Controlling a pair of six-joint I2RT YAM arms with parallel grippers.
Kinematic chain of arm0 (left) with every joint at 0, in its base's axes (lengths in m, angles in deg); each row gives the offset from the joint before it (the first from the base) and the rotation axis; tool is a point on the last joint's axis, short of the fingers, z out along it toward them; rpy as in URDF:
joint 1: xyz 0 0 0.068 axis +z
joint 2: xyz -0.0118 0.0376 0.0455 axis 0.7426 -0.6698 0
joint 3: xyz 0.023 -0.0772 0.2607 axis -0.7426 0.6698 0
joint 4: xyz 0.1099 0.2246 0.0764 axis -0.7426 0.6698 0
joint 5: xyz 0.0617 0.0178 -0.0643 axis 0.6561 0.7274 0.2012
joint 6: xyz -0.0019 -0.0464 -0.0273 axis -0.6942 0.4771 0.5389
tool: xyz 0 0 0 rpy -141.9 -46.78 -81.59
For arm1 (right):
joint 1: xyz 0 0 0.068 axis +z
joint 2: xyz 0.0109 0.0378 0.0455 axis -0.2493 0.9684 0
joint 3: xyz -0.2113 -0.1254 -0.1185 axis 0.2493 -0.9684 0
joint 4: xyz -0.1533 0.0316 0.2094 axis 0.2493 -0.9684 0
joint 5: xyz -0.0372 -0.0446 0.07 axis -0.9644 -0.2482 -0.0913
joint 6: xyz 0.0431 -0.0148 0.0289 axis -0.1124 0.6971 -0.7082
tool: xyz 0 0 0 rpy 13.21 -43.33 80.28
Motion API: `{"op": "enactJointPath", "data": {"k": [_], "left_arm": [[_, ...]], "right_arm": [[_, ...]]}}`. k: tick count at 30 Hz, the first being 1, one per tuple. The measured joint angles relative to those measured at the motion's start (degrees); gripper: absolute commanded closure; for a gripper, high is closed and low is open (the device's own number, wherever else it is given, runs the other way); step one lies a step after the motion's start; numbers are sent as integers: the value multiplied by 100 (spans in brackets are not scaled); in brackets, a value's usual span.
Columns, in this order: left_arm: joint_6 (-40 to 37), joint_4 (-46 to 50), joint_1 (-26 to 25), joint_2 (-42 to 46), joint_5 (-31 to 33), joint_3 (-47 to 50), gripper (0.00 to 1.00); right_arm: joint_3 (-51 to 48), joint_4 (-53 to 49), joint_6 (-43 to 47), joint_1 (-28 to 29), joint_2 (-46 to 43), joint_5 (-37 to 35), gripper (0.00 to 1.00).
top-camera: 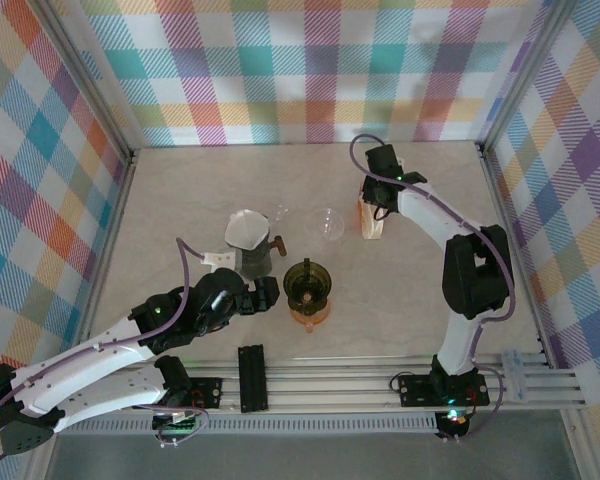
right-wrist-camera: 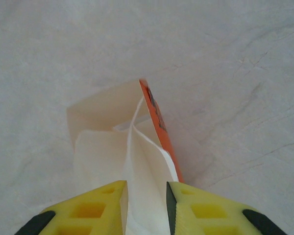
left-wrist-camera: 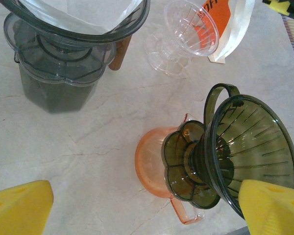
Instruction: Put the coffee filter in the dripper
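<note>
The right wrist view gives what the overhead cannot. The right gripper (right-wrist-camera: 146,203) has its yellow jaws part open around a fold of white coffee filter (right-wrist-camera: 143,161) that rises between them. The thin, creased paper fans out just ahead of the tips, against the orange-edged filter packet (right-wrist-camera: 156,120). From above, the same gripper (top-camera: 377,208) is a dark block over the packet (top-camera: 372,228), and the paper between the jaws cannot be seen. Whether one sheet or several is between the jaws is hard to tell, since the fold runs out of the bottom of the picture.

The left gripper (left-wrist-camera: 147,210) stands wide and holds nothing, with only the corners of its foam-like yellow fingertips (left-wrist-camera: 19,208) in view. Between and just ahead of the jaws is the dark green dripper (left-wrist-camera: 250,142), a ribbed, translucent cone with a loop handle. It sits on an orange glass server (left-wrist-camera: 148,164), close against the right-hand jaw, which cuts off its lower rim. Farther ahead of the left-hand jaw a smoky grey dripper (left-wrist-camera: 132,24) stands on its grey server (left-wrist-camera: 54,83), with a paper cone (left-wrist-camera: 78,10) already in it. A clear ribbed dripper (left-wrist-camera: 191,29) stands beyond on the marbled table (left-wrist-camera: 88,156).
</note>
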Motion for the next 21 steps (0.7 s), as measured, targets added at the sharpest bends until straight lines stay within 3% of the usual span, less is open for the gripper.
{"op": "enactJointPath", "data": {"k": [21], "left_arm": [[-83,0,0,61,87,42,3]], "right_arm": [[442,-72,-619,-2,463,7,72]]}}
